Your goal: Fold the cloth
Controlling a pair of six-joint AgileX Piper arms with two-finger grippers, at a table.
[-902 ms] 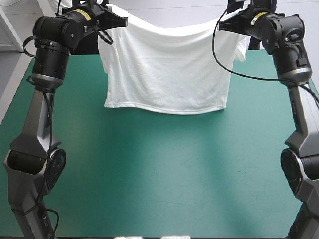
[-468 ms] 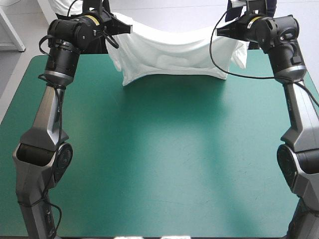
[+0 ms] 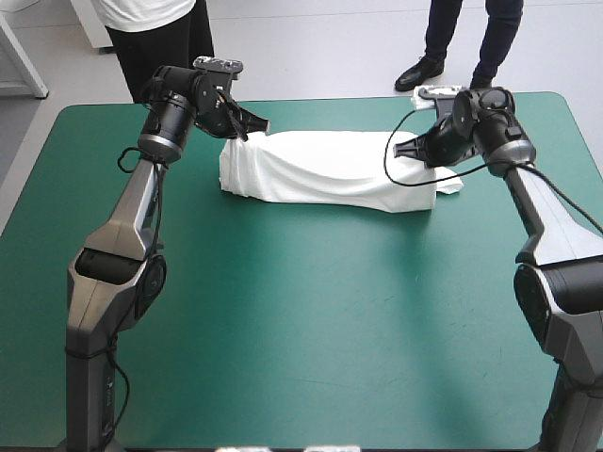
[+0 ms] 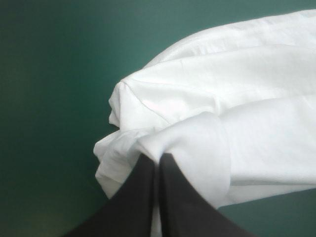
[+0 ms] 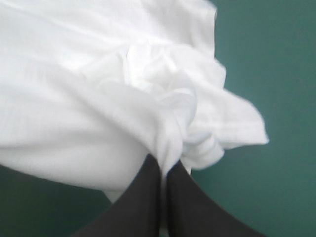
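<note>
White T-shirt [image 3: 330,169] lies doubled at twelve o'clock, left gripper [image 4: 159,158] and right gripper [image 5: 164,165] pinching its ends; more folds likely remain.

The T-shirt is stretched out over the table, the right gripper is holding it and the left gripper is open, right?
Not quite: the left gripper has its jaws shut on the T-shirt too, as the left wrist view shows. The rest stands: stretched out over the table, the right gripper holding it.
</note>
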